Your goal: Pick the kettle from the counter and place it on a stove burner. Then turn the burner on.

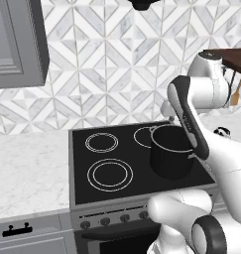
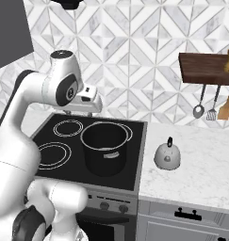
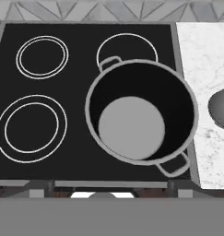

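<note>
The small silver-grey kettle [image 2: 167,157] stands upright on the counter [image 2: 205,174] just right of the stove, and its rounded side shows at the right edge of the hand view [image 3: 220,109]. My gripper [image 2: 84,112] hovers high over the front edge of the black cooktop, pointing down, open, with nothing in it. It is well left of the kettle. The large double-ring stove burner [image 1: 110,174] [image 3: 31,129] [image 2: 51,155] lies bare at the front left of the cooktop.
A big black pot [image 2: 104,146] [image 3: 141,115] [image 1: 171,151] sits on the right side of the cooktop, between the gripper and the kettle. A smaller double-ring circle [image 3: 42,56] marks the back left. Knobs [image 1: 104,221] line the stove front. Utensils [image 2: 211,106] hang under a wooden shelf [image 2: 203,68].
</note>
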{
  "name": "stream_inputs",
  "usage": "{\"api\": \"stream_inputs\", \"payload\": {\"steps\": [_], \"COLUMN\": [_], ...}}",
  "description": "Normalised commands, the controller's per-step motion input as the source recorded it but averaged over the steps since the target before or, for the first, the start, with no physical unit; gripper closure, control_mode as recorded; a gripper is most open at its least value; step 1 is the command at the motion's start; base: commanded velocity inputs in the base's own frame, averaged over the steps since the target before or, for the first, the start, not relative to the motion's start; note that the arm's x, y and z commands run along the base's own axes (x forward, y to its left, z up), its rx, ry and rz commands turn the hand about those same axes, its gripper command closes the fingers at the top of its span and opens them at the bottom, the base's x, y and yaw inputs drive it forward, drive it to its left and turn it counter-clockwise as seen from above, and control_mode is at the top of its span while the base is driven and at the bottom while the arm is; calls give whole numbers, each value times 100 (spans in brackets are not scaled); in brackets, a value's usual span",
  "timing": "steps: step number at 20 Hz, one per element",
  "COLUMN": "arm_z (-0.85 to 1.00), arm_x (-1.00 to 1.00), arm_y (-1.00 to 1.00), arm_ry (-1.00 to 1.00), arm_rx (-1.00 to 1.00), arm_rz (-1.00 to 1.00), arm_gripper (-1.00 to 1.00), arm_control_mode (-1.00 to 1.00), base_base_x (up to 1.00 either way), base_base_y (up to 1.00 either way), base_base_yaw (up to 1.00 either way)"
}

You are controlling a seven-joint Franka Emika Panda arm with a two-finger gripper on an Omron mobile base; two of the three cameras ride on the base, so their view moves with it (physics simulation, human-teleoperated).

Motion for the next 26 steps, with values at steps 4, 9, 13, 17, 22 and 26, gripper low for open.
{"api": "stream_inputs", "payload": {"steps": [4,9,13,17,22,26], "arm_z": [0,0,0,0,-3,-5], "arm_x": [-54,-38,-29,-9,0,2], "arm_y": [-100,-100,-100,-100,-100,-100], "arm_ry": [0,0,0,4,9,4], "arm_rx": [3,1,1,4,8,11], "arm_rz": [-21,-19,-15,-14,-4,1], "arm_gripper": [-100,-100,-100,-100,-100,-100], "arm_control_mode": [-100,-100,-100,-100,-100,-100], "base_base_x": [0,0,0,0,0,0], "base_base_y": [0,0,0,0,0,0], "base_base_yaw": [0,0,0,0,0,0]}}
